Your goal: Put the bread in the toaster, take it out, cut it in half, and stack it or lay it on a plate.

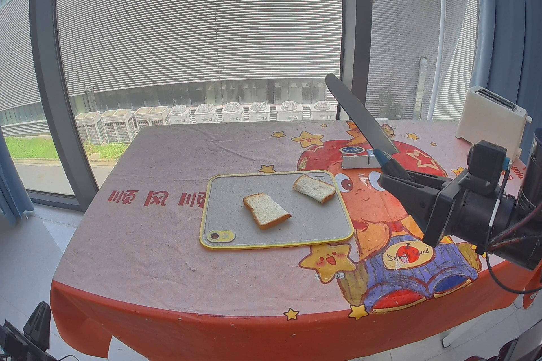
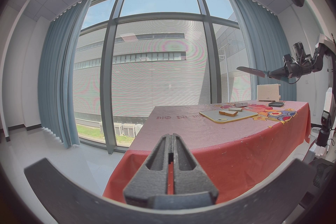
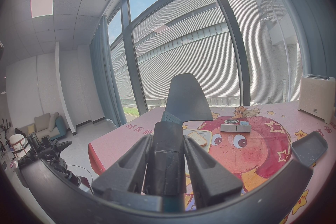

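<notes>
Above the bench [image 1: 169, 260], right of the cutting board [image 1: 305, 227] — right end effector [image 1: 390, 176] clenched on the knife [image 1: 358, 111], blade angled up. Bread halves [image 1: 266, 210] flat on the board, apart. Left end effector [image 2: 170, 146] pressed shut, off the bench. From the right wrist — dark tray [image 3: 309, 147] near the toaster [image 3: 316, 97].

1. Knife [image 1: 361, 117]: the handle is enclosed by the fingers of the right gripper [image 1: 398, 176]. Past them, blade and a blue collar are exposed.
2. Cutting board [image 1: 305, 221]: in the right wrist view the knife and gripper cover most of it. One piece of bread [image 3: 198, 138] is partly exposed.
3. Left wrist view: the bread pieces are too small to separate, and the grey block [image 2: 240, 104] near the board is too small to identify.
4. Toaster [image 1: 490, 118]: slot interior cannot be seen; lower corner is behind the right arm.
5. Dark plate [image 3: 309, 147]: near edge is cut off by the wrist housing.
</notes>
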